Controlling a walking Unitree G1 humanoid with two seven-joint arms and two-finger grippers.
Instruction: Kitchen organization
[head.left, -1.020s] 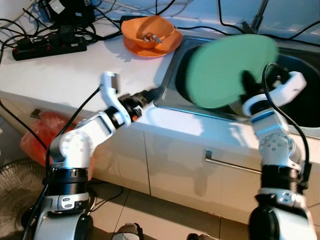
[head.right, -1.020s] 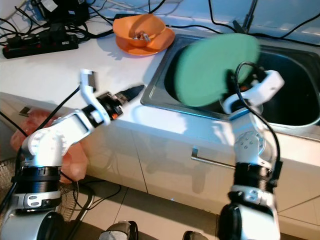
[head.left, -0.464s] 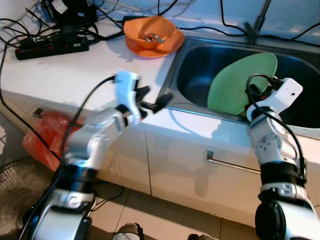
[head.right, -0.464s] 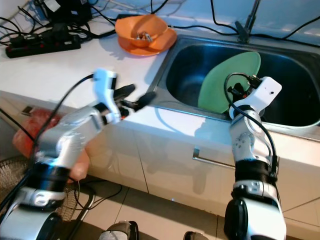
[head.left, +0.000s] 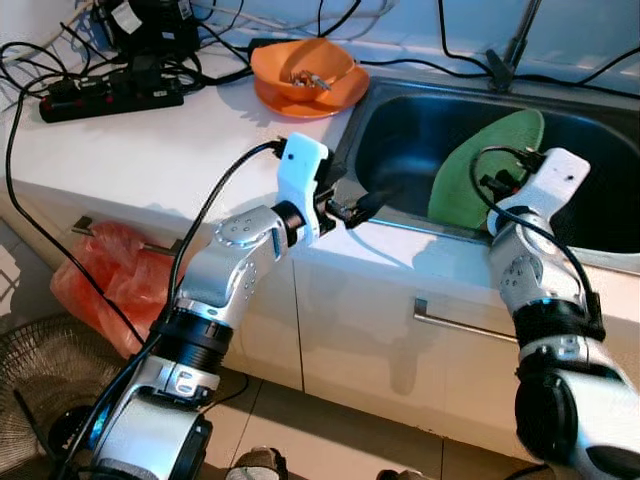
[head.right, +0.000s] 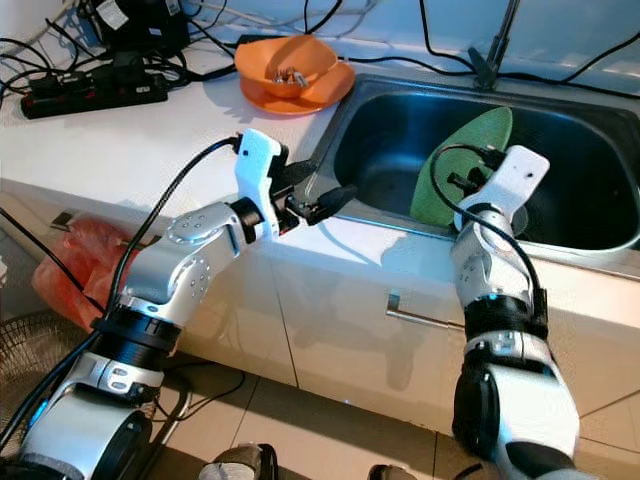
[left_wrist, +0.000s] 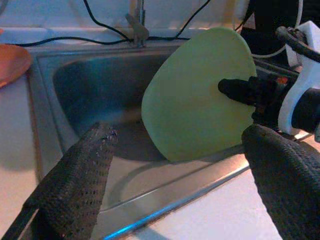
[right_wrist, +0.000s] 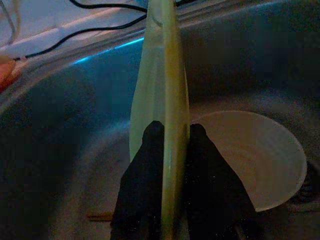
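Head camera: the right gripper (head.left: 497, 183) pinches a green plate (head.left: 480, 172) on edge, tilted inside the steel sink (head.left: 400, 120), while the left gripper (head.left: 352, 203) hangs over the sink's near-left rim, fingers spread wide; an orange bowl (head.left: 303, 68) sits on an orange plate on the counter (head.left: 150, 140) beside the sink, a power strip (head.left: 110, 95) farther left. Left wrist: two wide-apart black fingers (left_wrist: 75, 185) frame the plate (left_wrist: 200, 95) and the right gripper clamping its edge. Right wrist: fingers (right_wrist: 150, 175) squeeze the plate's rim (right_wrist: 162, 75), a white bowl (right_wrist: 260, 160) lying on the sink bottom just beside
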